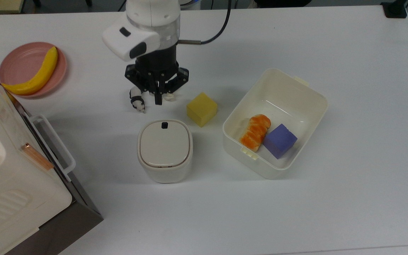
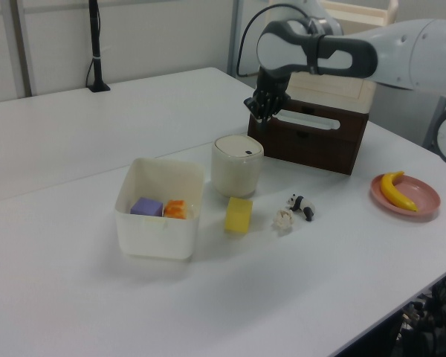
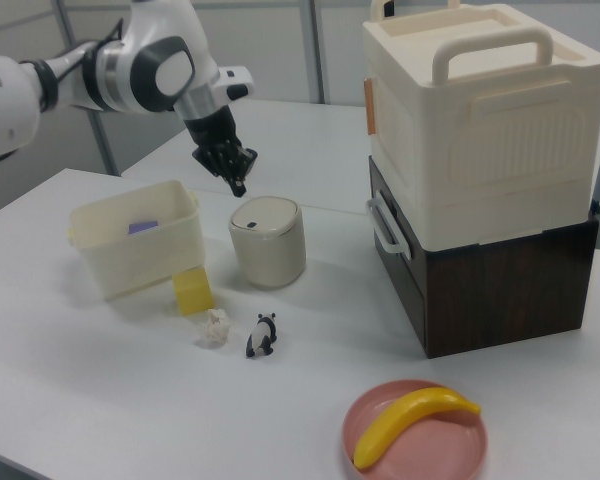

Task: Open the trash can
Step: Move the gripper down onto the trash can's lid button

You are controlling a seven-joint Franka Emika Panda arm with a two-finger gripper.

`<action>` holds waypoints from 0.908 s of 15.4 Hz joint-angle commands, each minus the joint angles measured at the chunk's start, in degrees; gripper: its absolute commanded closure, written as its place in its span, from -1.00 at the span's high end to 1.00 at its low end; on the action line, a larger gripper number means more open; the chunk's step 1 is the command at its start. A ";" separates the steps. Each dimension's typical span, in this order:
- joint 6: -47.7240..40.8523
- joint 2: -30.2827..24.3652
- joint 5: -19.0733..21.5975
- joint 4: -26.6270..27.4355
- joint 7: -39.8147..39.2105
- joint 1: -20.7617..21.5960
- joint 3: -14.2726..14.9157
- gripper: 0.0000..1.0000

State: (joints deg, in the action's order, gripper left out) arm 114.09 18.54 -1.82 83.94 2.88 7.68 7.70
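The trash can (image 1: 165,150) is a small cream bin with a flat beige lid (image 1: 165,145), which lies closed, and a black button (image 1: 164,124) at the lid's far edge. It also stands mid-table in the left view (image 2: 237,167) and the right view (image 3: 267,245). My gripper (image 1: 158,102) is shut with nothing in it and points down. In the top view it sits just beyond the button. It hovers in the air above the can, clear of the lid, in the left view (image 2: 262,117) and the right view (image 3: 240,187).
A yellow cube (image 1: 201,109) sits beside the can. A toy panda (image 1: 137,102) and a paper ball (image 3: 215,326) lie under the arm. A lidless cream tub (image 1: 313,95) holds an orange item and a purple cube. A big white appliance (image 1: 12,184) and a pink plate (image 1: 20,62) with a banana (image 1: 37,76) are at the top view's left.
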 commanded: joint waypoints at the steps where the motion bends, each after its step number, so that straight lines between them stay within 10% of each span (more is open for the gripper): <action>1: 4.46 3.24 0.41 0.26 1.25 0.23 0.04 -0.98; 10: 8.52 7.74 -1.96 0.53 3.01 0.58 -0.05 -0.98; 14: -0.14 1.69 -0.91 0.53 0.13 0.14 -0.23 -1.00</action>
State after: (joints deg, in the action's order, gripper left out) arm 121.48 25.99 -2.83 83.28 4.95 7.79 7.52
